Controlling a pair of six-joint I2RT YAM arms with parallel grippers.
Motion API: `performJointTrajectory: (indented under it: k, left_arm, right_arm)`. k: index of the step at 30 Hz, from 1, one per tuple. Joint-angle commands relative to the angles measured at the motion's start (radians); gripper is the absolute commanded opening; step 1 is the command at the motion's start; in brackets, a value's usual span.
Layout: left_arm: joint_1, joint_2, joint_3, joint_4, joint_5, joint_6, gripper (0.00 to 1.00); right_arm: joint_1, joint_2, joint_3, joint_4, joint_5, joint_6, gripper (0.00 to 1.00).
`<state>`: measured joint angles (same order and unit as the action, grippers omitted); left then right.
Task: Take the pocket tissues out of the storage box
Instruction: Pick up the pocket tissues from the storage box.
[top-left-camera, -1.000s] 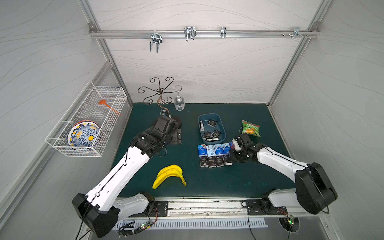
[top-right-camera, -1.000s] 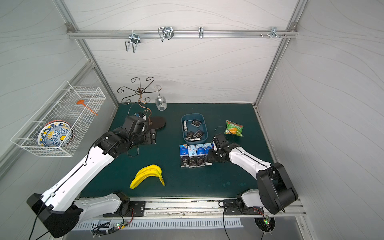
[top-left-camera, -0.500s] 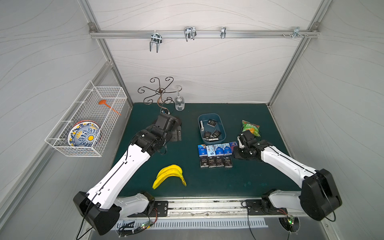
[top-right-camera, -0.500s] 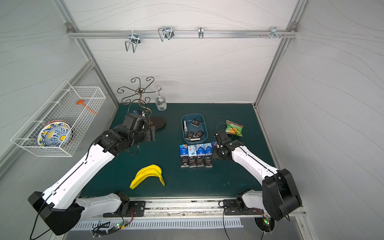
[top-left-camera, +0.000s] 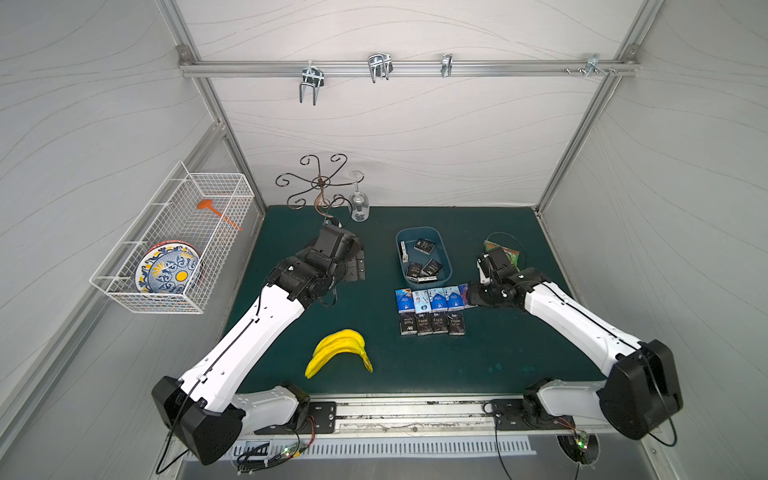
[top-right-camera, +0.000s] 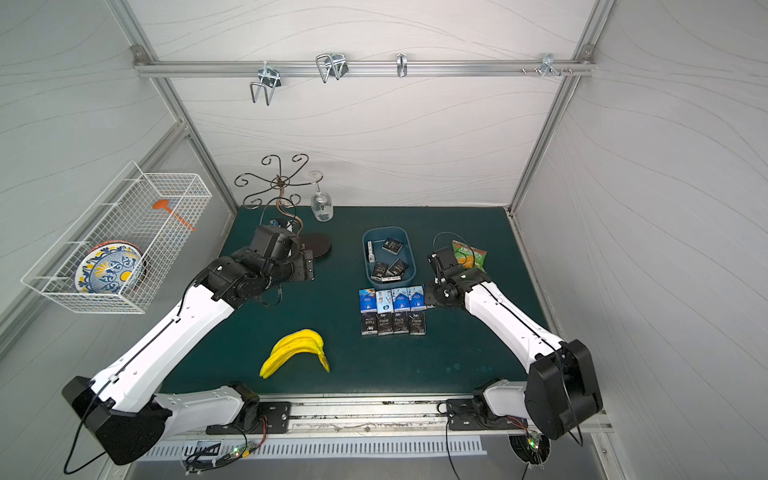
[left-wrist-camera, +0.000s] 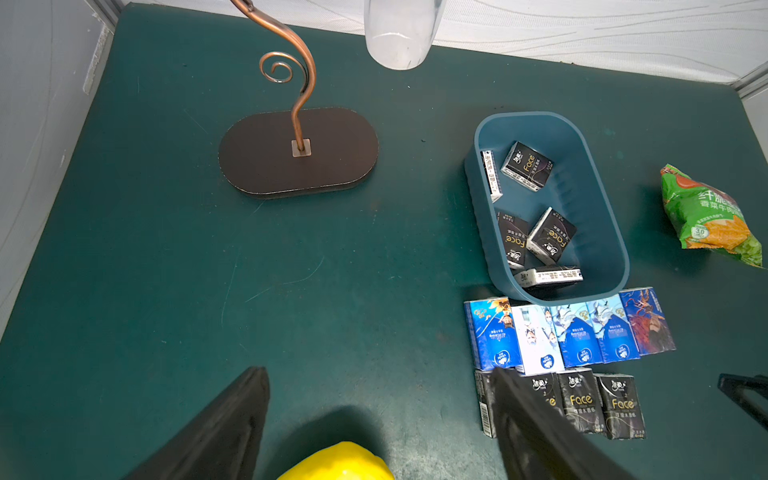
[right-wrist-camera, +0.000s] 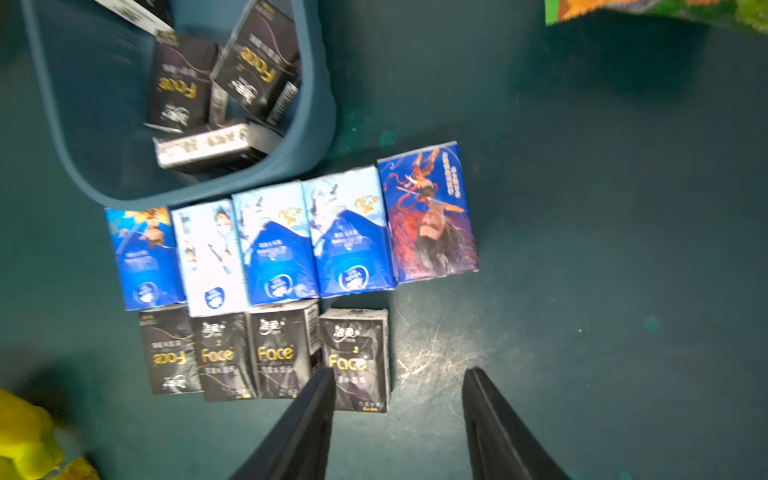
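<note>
Saw jaws open and empty on both: right gripper (right-wrist-camera: 397, 374) about half wide, left gripper (left-wrist-camera: 378, 374) wider. Counted five tissues (left-wrist-camera: 528, 164) in the box (top-left-camera: 445, 253), near the middle of the frame in a top view. Found nine more packs (top-left-camera: 432, 299) in two rows on the mat (top-left-camera: 498, 353), just below it in that frame. Guessed them light, soft and slippery, easy to squash. Best pinched gently across the thin sides.
</note>
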<state>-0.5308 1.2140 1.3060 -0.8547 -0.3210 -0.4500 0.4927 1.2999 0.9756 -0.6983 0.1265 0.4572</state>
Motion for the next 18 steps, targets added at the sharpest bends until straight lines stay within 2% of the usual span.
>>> performJointTrajectory:
  k: [1, 18]
  left_arm:
    - [0.003, -0.017, 0.0, 0.056, 0.001, -0.01, 0.88]
    - [0.003, -0.013, -0.014, 0.072, -0.007, -0.023, 0.88]
  right_arm:
    - [0.02, 0.002, 0.054, -0.04, -0.005, 0.003, 0.54]
    - [0.077, 0.064, 0.123, -0.063, 0.013, -0.04, 0.56]
